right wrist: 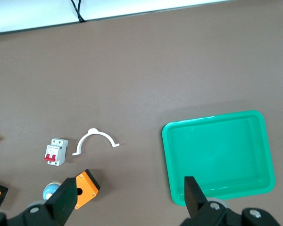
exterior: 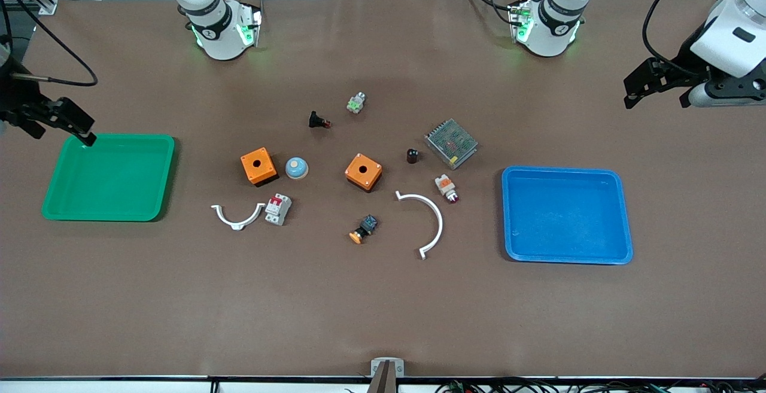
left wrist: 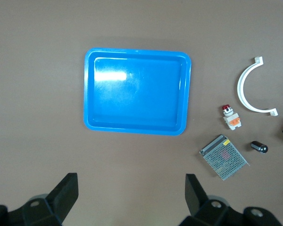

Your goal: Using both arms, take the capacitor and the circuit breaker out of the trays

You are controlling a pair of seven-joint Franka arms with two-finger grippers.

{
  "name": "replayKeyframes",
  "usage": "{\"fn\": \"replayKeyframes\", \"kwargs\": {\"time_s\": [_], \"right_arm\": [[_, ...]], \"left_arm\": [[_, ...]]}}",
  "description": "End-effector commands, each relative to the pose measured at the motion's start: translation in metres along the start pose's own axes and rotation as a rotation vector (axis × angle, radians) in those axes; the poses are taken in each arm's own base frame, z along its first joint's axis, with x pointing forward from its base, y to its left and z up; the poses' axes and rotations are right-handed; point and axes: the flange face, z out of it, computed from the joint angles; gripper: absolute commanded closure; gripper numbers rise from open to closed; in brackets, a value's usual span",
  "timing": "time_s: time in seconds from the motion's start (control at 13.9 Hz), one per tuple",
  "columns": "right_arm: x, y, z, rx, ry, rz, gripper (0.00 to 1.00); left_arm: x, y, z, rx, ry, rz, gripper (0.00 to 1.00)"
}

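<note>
The capacitor [exterior: 413,155] is a tiny black cylinder lying beside a mesh-covered grey box; it also shows in the left wrist view [left wrist: 259,147]. The breaker [exterior: 278,209], light grey with red levers, lies beside a small white arc; it also shows in the right wrist view [right wrist: 55,151]. My left gripper [exterior: 655,98] [left wrist: 131,197] is open and empty, high over bare table at the left arm's end. My right gripper [exterior: 63,133] [right wrist: 130,197] is open and empty, high over the green tray's corner.
A green tray [exterior: 108,216] [right wrist: 212,117] lies at the right arm's end, a blue tray [exterior: 565,170] [left wrist: 137,51] at the left arm's. Mid-table lie two orange boxes [exterior: 258,166] [exterior: 363,171], a blue dome [exterior: 296,168], a large white arc [exterior: 432,213], the mesh box [exterior: 451,142], a lamp [exterior: 446,187] and an orange-capped button [exterior: 363,229].
</note>
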Motion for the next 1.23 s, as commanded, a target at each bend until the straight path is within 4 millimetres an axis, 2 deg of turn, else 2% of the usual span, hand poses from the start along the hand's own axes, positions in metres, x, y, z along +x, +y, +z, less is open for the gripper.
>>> {"fn": "replayKeyframes", "kwargs": {"time_s": [0.0, 0.07, 0.22, 0.5, 1.15], "right_arm": [[0.004, 0.009, -0.031, -0.014, 0.020, 0.003, 0.00], [0.005, 0.009, -0.049, -0.016, 0.012, 0.007, 0.00], [0.007, 0.012, -0.060, -0.021, 0.001, 0.000, 0.00], [0.002, 0.025, -0.057, -0.031, -0.049, -0.031, 0.00], [-0.002, 0.029, -0.056, -0.035, -0.075, -0.024, 0.00]], "left_arm": [[0.003, 0.002, -0.006, 0.024, -0.013, 0.018, 0.00], [0.004, 0.000, -0.006, 0.024, -0.013, 0.015, 0.00], [0.003, -0.003, -0.005, 0.025, -0.021, 0.010, 0.00], [0.004, -0.005, -0.007, 0.025, -0.020, 0.006, 0.00], [0.006, -0.004, -0.006, 0.023, -0.021, 0.003, 0.00]]}}
